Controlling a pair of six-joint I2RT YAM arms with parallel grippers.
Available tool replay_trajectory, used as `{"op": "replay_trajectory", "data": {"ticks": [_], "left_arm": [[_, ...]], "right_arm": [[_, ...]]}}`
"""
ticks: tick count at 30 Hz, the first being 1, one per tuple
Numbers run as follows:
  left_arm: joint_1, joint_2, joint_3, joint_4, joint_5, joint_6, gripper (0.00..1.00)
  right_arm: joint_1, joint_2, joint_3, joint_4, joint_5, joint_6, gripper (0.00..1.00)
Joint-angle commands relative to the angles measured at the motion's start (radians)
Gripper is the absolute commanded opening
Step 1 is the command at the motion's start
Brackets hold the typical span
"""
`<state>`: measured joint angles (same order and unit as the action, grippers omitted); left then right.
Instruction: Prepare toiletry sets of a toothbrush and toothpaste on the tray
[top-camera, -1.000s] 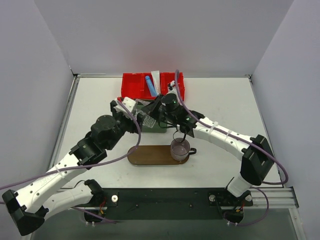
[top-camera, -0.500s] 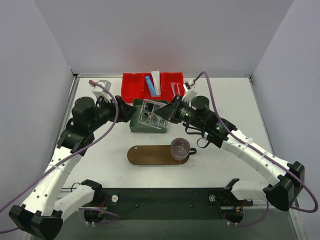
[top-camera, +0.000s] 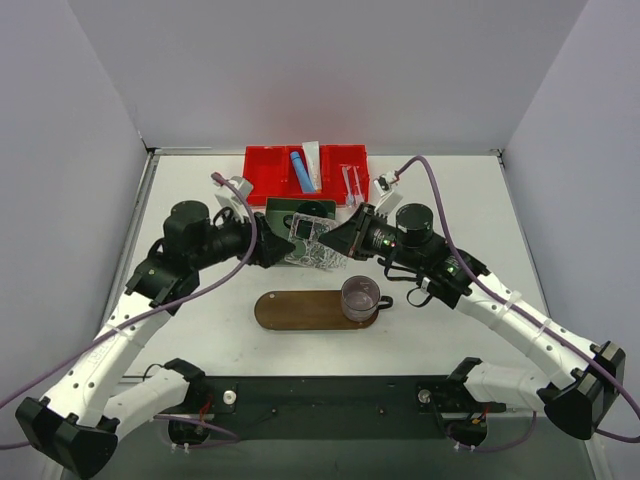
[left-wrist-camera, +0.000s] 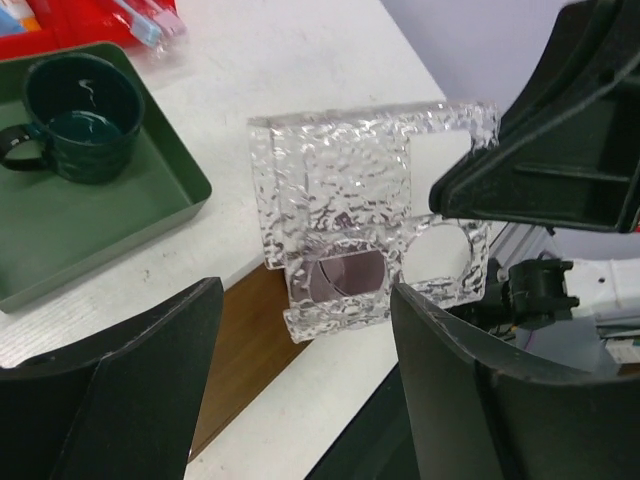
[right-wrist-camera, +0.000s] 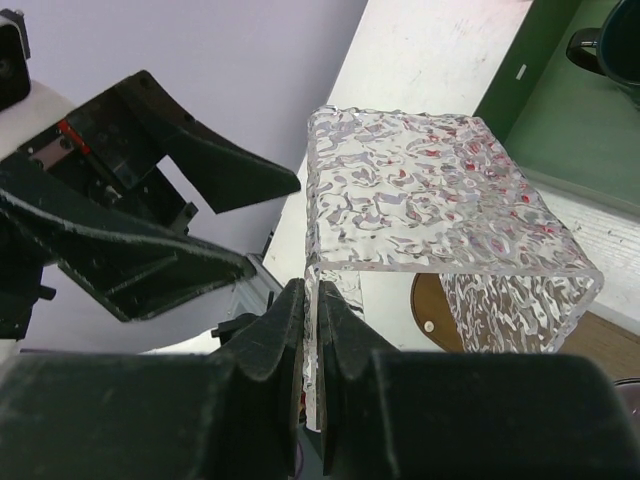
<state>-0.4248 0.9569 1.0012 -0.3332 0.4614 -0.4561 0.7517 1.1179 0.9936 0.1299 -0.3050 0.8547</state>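
Observation:
My right gripper is shut on one wall of a clear, ripple-textured plastic holder with cut-out holes, and holds it in the air above the table. The holder hangs between the two arms. My left gripper is open and faces the holder from the left without touching it. The brown oval tray lies below with a translucent purple mug on its right end. A blue tube, a white tube and the toothbrushes lie in the red bin.
A green square box behind the tray holds a dark green mug. The red divided bin stands against the back wall. Both arms reach in over the table's middle, with cables looping off them.
The right arm has carried the clear holder up from the green box and a little right. The left arm pulled back left, then swung its open gripper in toward the holder.

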Motion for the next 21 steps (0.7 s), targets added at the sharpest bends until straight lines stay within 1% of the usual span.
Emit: {"op": "replay_trajectory", "data": {"ticks": [1, 3, 4, 6, 8, 10, 12, 16, 21], "left_arm": [[-0.151, 0.003, 0.066, -0.104, -0.197, 0.127, 0.78], [-0.198, 0.025, 0.080, -0.145, -0.292, 0.142, 0.77], [-0.216, 0.029, 0.082, -0.153, -0.314, 0.140, 0.77], [-0.219, 0.031, 0.073, -0.152, -0.355, 0.129, 0.74], [-0.218, 0.023, 0.057, -0.130, -0.363, 0.114, 0.72], [-0.218, 0.016, 0.044, -0.112, -0.378, 0.088, 0.66], [-0.218, 0.016, 0.037, -0.089, -0.382, 0.076, 0.65], [-0.219, 0.039, 0.036, -0.067, -0.345, 0.065, 0.64], [-0.227, 0.056, 0.033, -0.058, -0.348, 0.063, 0.63]], "right_arm": [[-0.006, -0.023, -0.004, 0.085, -0.032, 0.006, 0.00], [-0.006, -0.024, -0.006, 0.083, -0.032, 0.007, 0.00], [-0.006, -0.027, -0.007, 0.082, -0.028, 0.006, 0.00], [-0.006, -0.030, -0.006, 0.079, -0.028, 0.006, 0.00], [-0.006, -0.033, -0.006, 0.077, -0.028, 0.004, 0.00], [-0.006, -0.030, -0.004, 0.079, -0.031, 0.003, 0.00], [-0.006, -0.026, -0.003, 0.079, -0.037, 0.007, 0.00], [-0.006, -0.017, -0.001, 0.083, -0.043, 0.006, 0.00], [-0.006, -0.006, 0.000, 0.086, -0.052, 0.007, 0.00]]}}
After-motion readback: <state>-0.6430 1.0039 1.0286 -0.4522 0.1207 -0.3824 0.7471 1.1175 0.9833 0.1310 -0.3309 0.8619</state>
